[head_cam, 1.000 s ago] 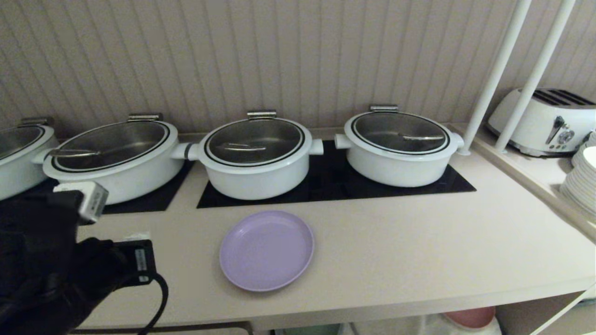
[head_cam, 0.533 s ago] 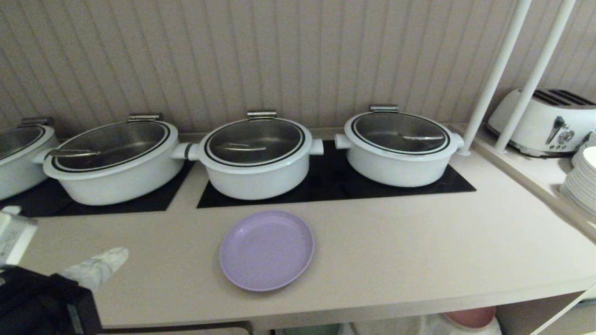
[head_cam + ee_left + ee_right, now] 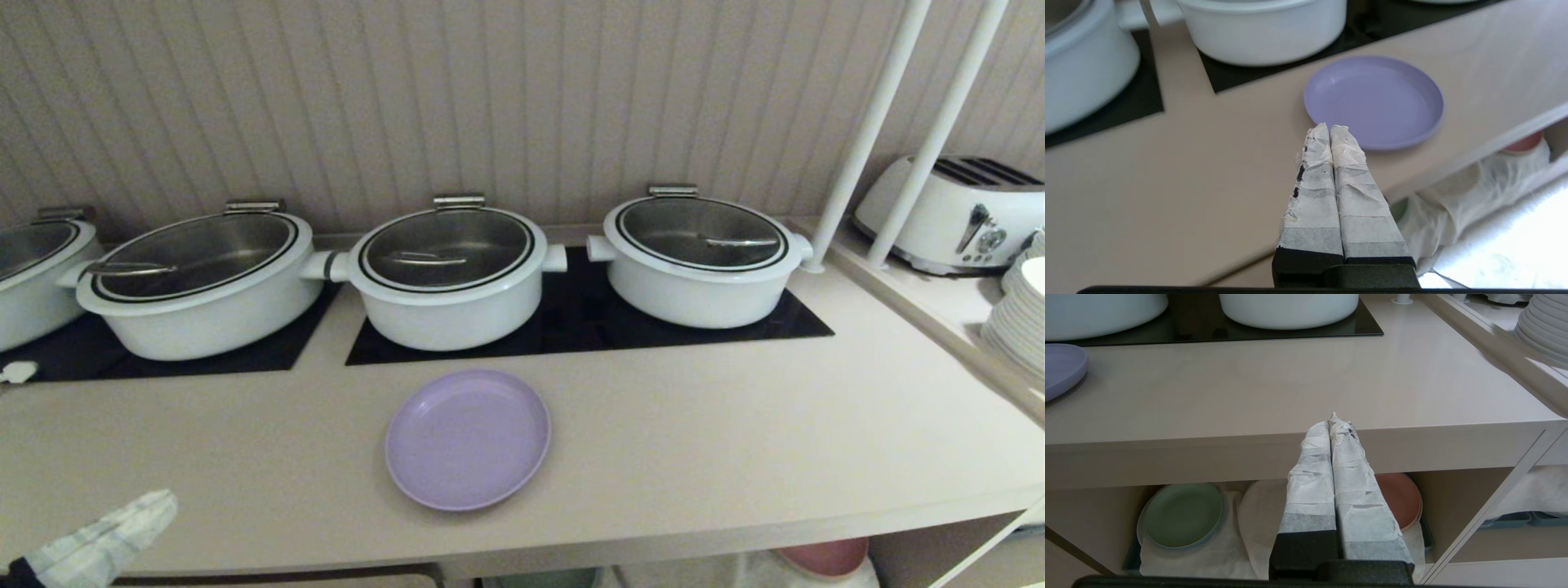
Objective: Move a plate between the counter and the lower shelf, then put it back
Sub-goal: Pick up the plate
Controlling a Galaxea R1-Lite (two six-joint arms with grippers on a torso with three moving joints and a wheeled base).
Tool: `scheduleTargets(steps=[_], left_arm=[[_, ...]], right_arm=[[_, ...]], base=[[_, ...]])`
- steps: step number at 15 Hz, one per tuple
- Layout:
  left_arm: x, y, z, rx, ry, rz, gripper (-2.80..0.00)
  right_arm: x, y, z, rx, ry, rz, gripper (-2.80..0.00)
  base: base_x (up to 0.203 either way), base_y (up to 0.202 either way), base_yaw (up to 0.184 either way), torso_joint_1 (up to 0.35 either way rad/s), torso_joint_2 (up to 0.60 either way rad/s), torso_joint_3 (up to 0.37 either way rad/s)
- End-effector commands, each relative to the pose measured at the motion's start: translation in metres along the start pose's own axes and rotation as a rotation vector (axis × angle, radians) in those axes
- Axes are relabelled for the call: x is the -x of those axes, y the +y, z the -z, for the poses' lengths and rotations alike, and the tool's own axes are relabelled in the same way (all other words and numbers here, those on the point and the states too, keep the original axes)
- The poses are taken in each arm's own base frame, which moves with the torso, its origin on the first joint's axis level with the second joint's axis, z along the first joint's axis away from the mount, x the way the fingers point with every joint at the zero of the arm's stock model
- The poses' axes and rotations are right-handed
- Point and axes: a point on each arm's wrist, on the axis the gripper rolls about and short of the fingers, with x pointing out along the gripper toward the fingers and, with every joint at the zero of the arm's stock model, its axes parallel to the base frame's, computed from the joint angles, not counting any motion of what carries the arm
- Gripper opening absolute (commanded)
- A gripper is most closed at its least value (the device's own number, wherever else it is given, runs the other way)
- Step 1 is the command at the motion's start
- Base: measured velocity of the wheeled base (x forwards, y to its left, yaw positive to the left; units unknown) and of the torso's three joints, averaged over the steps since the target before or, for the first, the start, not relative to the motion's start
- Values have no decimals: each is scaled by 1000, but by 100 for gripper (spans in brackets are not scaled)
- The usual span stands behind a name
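Left gripper (image 3: 1330, 130) is clenched empty at the counter's (image 3: 735, 441) near-left edge. Right gripper (image 3: 1334, 424), also clenched empty, hangs before the counter front. The lavender plate (image 3: 468, 438) lies on the counter, near the middle white pot (image 3: 449, 278).

You have bare desk (image 3: 735, 425) all around the plate (image 3: 467, 438), so jaws can slip in from the front or either side. Behind it, three white pots (image 3: 451, 273) block the way.
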Motion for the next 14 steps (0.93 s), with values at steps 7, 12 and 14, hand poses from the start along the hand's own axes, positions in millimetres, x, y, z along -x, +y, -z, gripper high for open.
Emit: scheduleTargets(steps=[7, 12, 14], left_arm=[[23, -8, 30, -71, -72, 65, -280], [35, -12, 41, -77, -42, 97, -280], [42, -15, 46, -80, -31, 130, -280]], right_arm=[[0, 0, 0, 0, 1, 0, -280], [0, 0, 0, 0, 1, 0, -280], [0, 0, 0, 0, 1, 0, -280]], base=[[0, 0, 0, 0, 0, 0], [0, 0, 0, 0, 0, 0], [0, 0, 0, 0, 0, 0]])
